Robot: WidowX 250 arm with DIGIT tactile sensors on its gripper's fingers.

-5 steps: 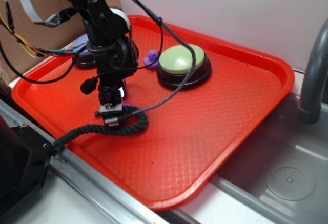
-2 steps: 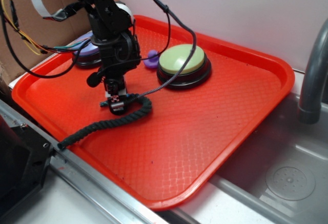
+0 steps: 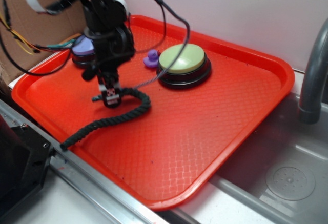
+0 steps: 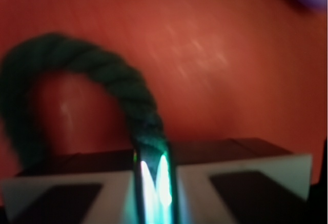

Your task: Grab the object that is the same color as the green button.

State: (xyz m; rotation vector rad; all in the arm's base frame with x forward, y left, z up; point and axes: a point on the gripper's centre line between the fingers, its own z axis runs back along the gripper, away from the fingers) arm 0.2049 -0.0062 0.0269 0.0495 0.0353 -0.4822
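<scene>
1. The exterior view looks down obliquely across the red tray from its near corner.
2. The wrist view sits very close above the tray, sharing the rope.

Twisted, rough, matt fibre on the dark green rope. Textured, slightly glossy plastic on the red tray. Smooth satin dome on the green button. Smooth moulded plastic on the sink.

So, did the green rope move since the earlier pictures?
Yes. The rope, pinched in the fingers, has shifted up the tray, its hooked end nearer the green button.
</scene>
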